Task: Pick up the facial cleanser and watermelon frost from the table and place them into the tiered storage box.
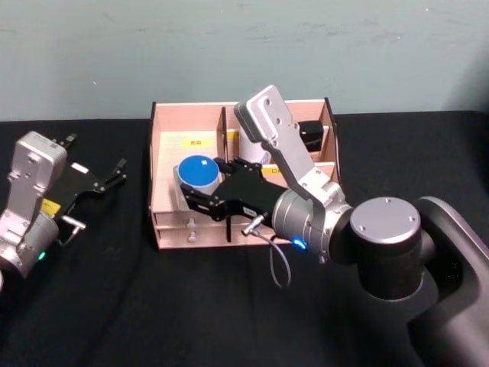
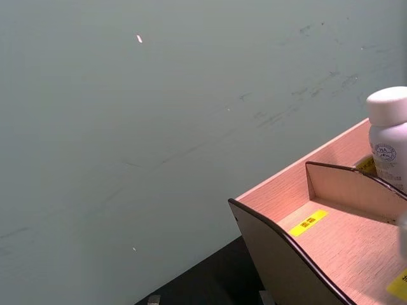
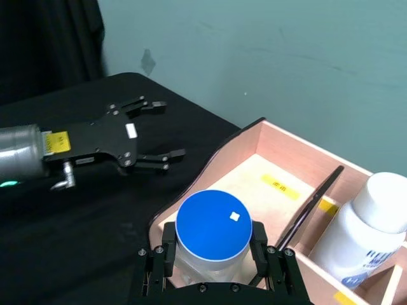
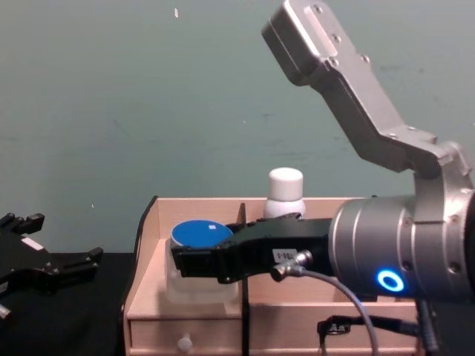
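The tiered storage box [image 1: 243, 180] sits mid-frame in the head view on the black desk [image 1: 114, 306], a light-wood organiser with dark curved sides, yellow labels and a knobbed drawer at its front. In the chest view a white-capped bottle [image 4: 285, 191] stands upright in a rear compartment.

The right end effector [image 3: 214, 255] is at the box's left front compartment, its fingers closed on either side of a blue-lidded jar [image 3: 213, 234] with a pale, translucent body. The jar looks rigid and light, probably smooth-walled and a little slippery, so a grip across the body just under the lid, as now, seems soundest. Whether the jar rests on the compartment floor cannot be told.

The left end effector [image 1: 107, 177] hangs open and empty over the desk, at the left of the head view, apart from the box.
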Robot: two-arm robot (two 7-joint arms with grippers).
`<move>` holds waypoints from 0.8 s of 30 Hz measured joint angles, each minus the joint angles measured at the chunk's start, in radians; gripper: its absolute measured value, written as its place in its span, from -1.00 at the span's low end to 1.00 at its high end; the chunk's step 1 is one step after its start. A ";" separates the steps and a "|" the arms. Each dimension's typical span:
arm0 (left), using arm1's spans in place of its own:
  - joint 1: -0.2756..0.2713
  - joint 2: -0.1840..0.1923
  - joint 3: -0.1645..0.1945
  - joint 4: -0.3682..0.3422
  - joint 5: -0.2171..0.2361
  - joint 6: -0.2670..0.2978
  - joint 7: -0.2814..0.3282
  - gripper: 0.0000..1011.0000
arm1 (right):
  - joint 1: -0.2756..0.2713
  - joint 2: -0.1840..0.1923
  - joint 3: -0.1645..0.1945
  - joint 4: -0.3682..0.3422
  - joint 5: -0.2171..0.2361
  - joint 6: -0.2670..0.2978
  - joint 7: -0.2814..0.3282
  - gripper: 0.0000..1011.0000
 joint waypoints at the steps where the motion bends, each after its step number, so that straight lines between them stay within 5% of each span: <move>1: 0.000 0.000 0.000 0.000 0.000 0.000 0.000 0.98 | 0.004 -0.004 0.001 0.007 -0.001 -0.002 -0.001 0.41; 24: 0.000 0.000 0.000 0.000 0.000 0.000 0.000 0.98 | 0.092 -0.080 0.014 0.157 -0.044 -0.031 -0.024 0.41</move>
